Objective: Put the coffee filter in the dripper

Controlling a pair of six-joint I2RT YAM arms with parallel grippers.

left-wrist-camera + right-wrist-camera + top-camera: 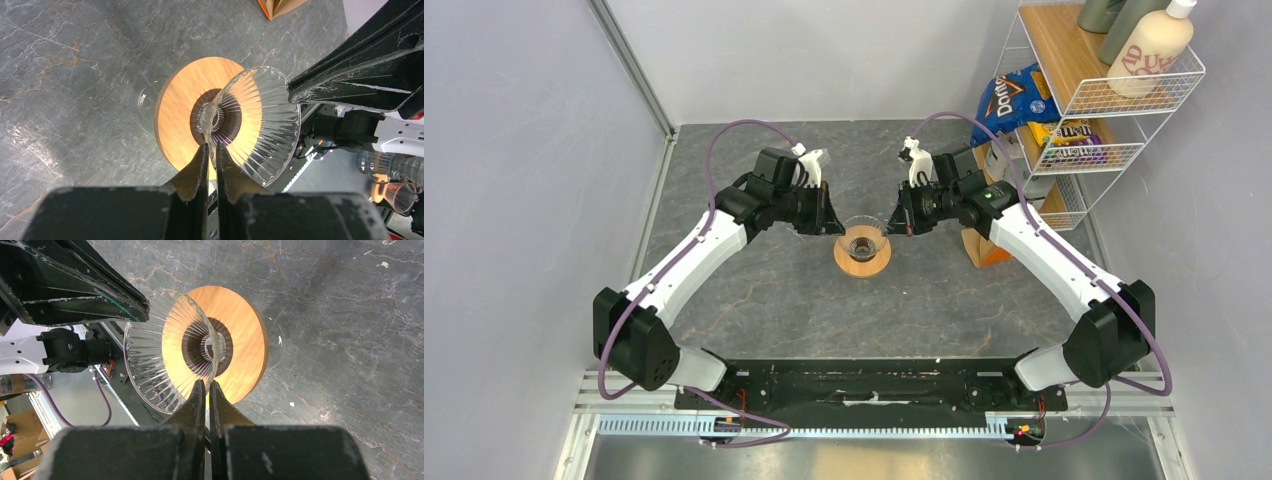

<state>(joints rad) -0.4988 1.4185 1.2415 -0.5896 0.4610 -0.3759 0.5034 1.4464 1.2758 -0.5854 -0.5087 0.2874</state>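
L gripper (211, 149) is being kept narrow, fingers nearly together, w/ the near glass wall of the dripper (260, 125) being pinched btwn them. The dripper is being seen at table (754, 300) ctr, upright on its wooden collar (180, 115), btwn the two arms. No paper is being shown inside it. R gripper (205, 386) is being held fully closed, tips at the opposite rim; whether glass is being nipped there cannot be told. Further R, just beside the R arm, a tan-and-orange item (980, 248) is being shown. It is poss. the filter supply, but this cannot be confirmed, so the coffee filter is not being located w/ certainty. Glass is being judged hard, slick and breakable, so any rim grip should be light. Paper is being judged v. light, limp and easily creased. It is best taken by its top edge or seam, opened out, then lowered point-first.
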